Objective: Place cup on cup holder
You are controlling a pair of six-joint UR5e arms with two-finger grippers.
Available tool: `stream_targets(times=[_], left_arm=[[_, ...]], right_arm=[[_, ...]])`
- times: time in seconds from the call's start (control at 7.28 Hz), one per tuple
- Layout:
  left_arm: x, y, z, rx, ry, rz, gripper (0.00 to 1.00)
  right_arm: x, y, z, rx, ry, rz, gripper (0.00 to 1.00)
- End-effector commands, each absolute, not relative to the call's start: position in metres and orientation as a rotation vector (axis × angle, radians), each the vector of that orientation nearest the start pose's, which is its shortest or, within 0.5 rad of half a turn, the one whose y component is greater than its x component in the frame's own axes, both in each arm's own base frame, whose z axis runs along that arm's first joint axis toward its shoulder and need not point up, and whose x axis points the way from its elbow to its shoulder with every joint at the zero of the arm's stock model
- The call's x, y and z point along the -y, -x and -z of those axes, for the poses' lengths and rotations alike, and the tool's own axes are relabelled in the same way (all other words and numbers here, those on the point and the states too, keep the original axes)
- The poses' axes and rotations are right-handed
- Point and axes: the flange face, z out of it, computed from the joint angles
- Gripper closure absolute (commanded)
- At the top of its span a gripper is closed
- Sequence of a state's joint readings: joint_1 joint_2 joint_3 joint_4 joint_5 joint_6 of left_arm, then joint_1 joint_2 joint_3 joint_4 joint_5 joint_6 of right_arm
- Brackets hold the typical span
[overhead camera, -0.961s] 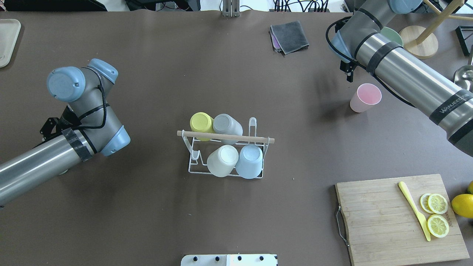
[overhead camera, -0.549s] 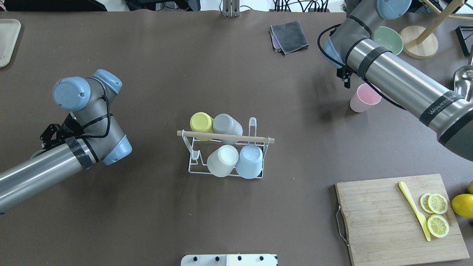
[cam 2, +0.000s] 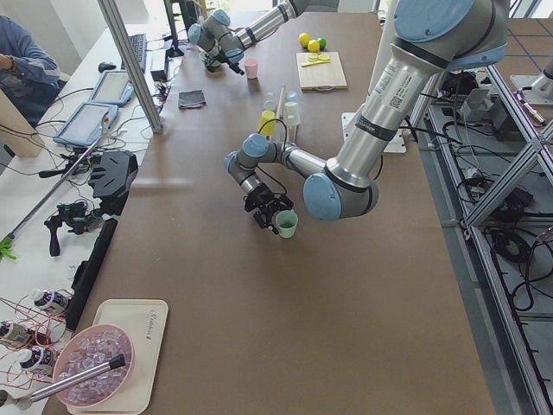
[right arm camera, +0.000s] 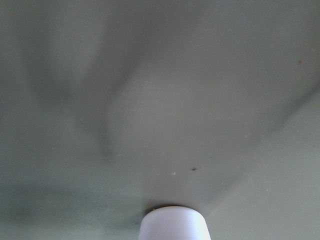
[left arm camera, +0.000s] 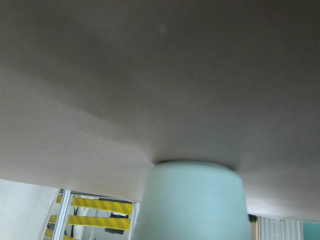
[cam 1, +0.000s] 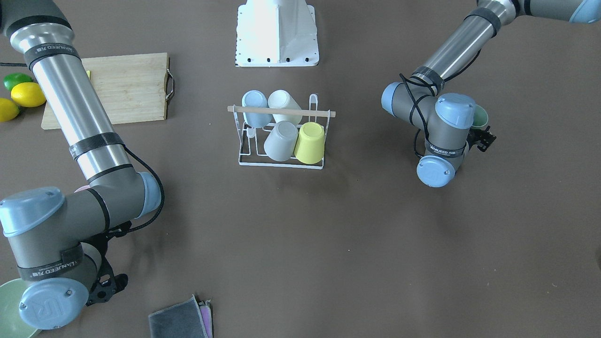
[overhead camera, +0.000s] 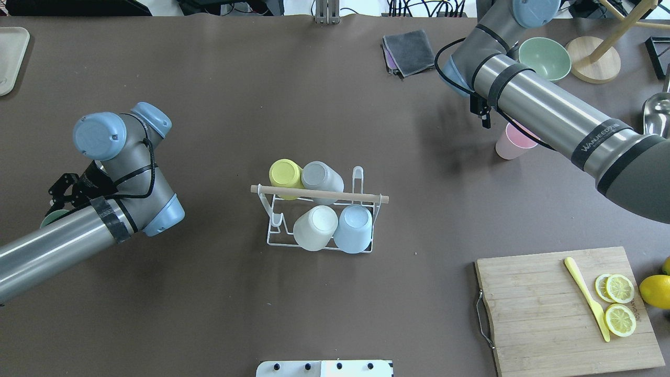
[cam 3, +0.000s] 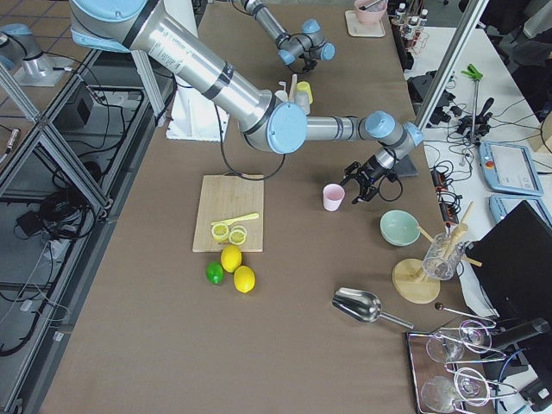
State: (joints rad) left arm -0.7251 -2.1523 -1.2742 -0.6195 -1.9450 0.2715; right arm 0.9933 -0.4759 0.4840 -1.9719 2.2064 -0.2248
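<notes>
The cup holder [overhead camera: 319, 220], a white wire rack with a wooden rod [overhead camera: 319, 194], stands mid-table and carries yellow, grey, white and light-blue cups upside down. A mint cup [overhead camera: 51, 216] stands upright at the left, also in the left wrist view [left arm camera: 192, 200]. My left gripper [overhead camera: 58, 192] is low beside it, seemingly open and apart from it [cam 2: 266, 212]. A pink cup [overhead camera: 506, 146] stands upright at the right, partly under my right arm. My right gripper [overhead camera: 484, 112] hangs just beside it, seemingly open [cam 3: 362, 185]. The right wrist view shows the pink cup's base [right arm camera: 172, 224].
A green bowl [overhead camera: 544, 57] and a wooden stand base [overhead camera: 593, 59] sit behind the pink cup. A folded grey cloth [overhead camera: 411, 51] lies at the back. A cutting board [overhead camera: 549, 314] with lemon slices and a yellow knife is front right.
My right arm has swung left and now covers part of the pink cup, uncovering the green bowl. My left arm has shifted toward the robot, uncovering the mint cup.
</notes>
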Motion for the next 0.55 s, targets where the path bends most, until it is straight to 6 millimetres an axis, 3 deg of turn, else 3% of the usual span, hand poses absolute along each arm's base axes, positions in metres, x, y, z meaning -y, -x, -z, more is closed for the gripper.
stream_targets(times=[0.0,0.41], left_arm=[[0.490,-0.407,-0.544,-0.158,0.765,-0.940,0.03],[0.483,-0.416,-0.545,-0.149,0.770,-0.955,0.09]], right_arm=[[0.737,0.405,-0.473,0.543,0.496,0.657,0.00],[0.734,0.407,-0.495,0.507,0.503,0.671,0.00]])
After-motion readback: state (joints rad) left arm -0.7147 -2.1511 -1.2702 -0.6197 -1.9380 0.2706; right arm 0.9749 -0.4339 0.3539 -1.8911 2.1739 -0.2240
